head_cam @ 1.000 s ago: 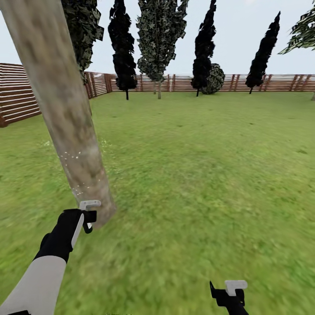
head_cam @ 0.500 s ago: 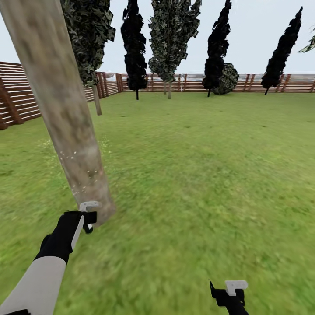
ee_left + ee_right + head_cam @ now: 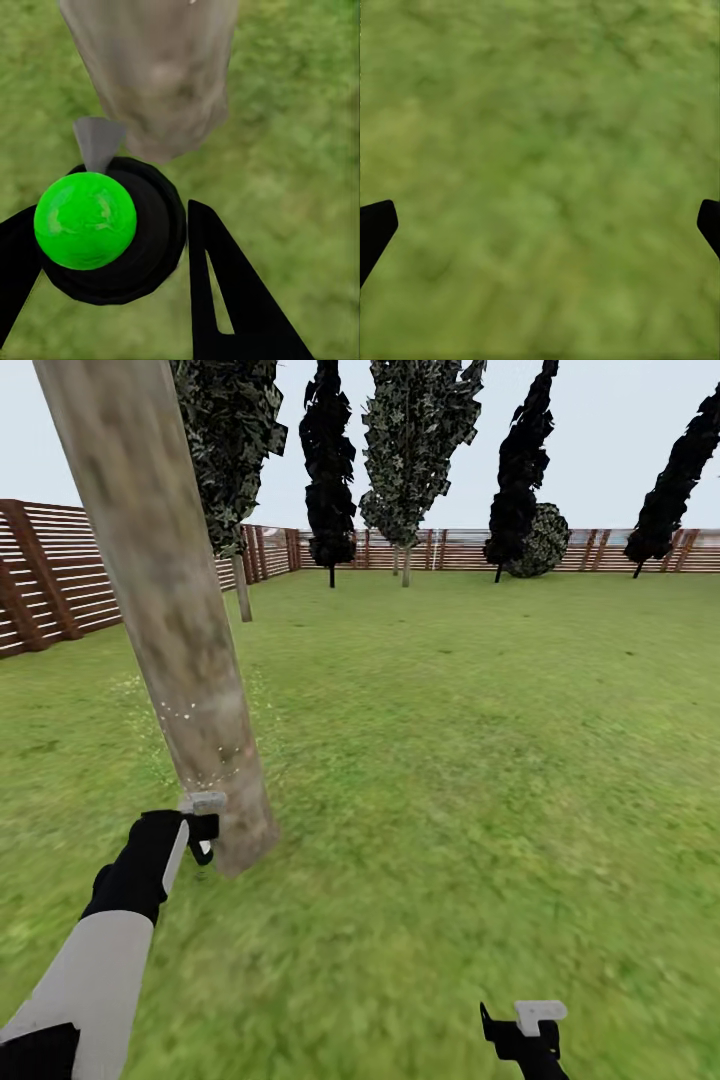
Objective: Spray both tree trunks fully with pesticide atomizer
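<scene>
Head view: the camera has swung since a second ago, so the whole garden slides right, yet the left gripper (image 3: 203, 838) keeps its station just short of the tree trunk (image 3: 170, 600). It's clamped on the pesticide atomizer (image 3: 105, 229) (green cap and black body between the fingers), nozzle aimed at the trunk's foot just ahead. White specks dot the bark above the gripper, so spraying looks under way, coverage far from complete. Further right, the right gripper (image 3: 528, 1028) hangs spread wide and empty over the floor (image 3: 480, 760).
</scene>
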`<state>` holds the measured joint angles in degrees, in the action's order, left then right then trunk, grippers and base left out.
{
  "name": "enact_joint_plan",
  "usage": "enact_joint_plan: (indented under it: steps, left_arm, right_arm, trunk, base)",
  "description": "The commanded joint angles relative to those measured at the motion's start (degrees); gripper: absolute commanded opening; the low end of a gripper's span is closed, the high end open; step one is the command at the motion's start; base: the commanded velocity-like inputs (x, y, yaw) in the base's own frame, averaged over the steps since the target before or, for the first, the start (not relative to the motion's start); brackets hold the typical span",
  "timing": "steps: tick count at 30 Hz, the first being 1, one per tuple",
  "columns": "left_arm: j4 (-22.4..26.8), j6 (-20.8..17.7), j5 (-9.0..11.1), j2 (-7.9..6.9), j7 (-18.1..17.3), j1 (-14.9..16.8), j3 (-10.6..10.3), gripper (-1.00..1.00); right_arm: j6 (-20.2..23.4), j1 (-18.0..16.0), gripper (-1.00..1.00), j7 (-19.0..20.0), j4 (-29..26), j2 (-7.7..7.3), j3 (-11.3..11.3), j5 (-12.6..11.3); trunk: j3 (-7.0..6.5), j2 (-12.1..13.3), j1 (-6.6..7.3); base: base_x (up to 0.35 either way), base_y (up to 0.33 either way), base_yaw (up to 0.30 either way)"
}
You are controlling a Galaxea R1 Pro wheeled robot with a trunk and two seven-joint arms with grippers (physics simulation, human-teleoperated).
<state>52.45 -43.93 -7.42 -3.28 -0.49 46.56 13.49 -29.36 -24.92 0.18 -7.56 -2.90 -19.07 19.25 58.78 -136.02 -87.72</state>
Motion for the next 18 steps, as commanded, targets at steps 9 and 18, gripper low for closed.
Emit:
enact_joint_plan:
  steps: [9, 18]
  left_arm:
    - [6.06, -0.81, -0.58, -1.87, 0.03, -0.10, 0.52, -1.00]
    - [6.17, -2.31, -0.45, -2.93, 0.13, -0.42, 0.48, -1.00]
  right_arm:
    - [-0.02, 0.04, 1.00, 0.01, 0.00, -0.26, 0.00, 0.00]
    - [-0.02, 0.01, 1.00, 0.00, -0.09, -0.11, 0.00, 0.00]
  trunk:
    - [0.00, 0.00, 0.00]
    - [0.00, 0.00, 0.00]
  base:
    - [0.137, 0.136, 0.000]
    - [0.071, 0.094, 0.031]
